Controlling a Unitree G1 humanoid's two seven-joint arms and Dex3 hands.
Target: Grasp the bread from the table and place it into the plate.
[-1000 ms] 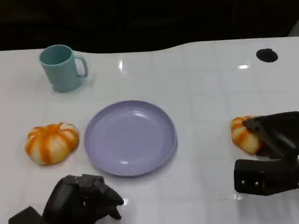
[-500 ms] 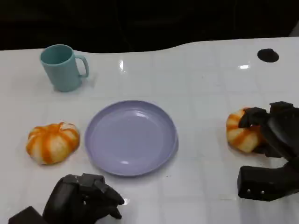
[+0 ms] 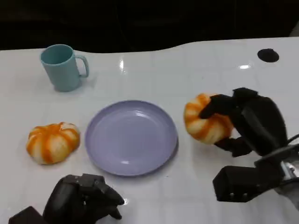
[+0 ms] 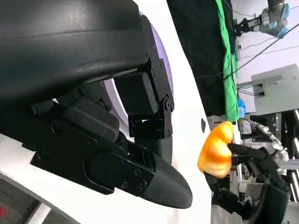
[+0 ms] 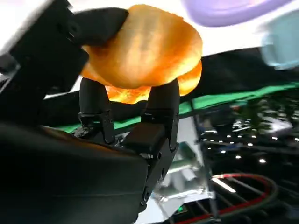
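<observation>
The head camera looks down from the near edge across the white desk (image 3: 154, 60) toward its far edge. Each wrist camera sits close behind its own fingers, tilted. All three views share the orange bread (image 3: 205, 119) (image 4: 216, 150) (image 5: 142, 51) and purple plate (image 3: 131, 136) (image 4: 164, 70) (image 5: 224, 10).

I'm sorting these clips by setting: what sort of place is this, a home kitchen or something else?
Most likely a robotics lab, not a kitchen. The white table holds staged props: a purple plate and teal mug. The left wrist view shows a green backdrop and another robot arm behind.
</observation>
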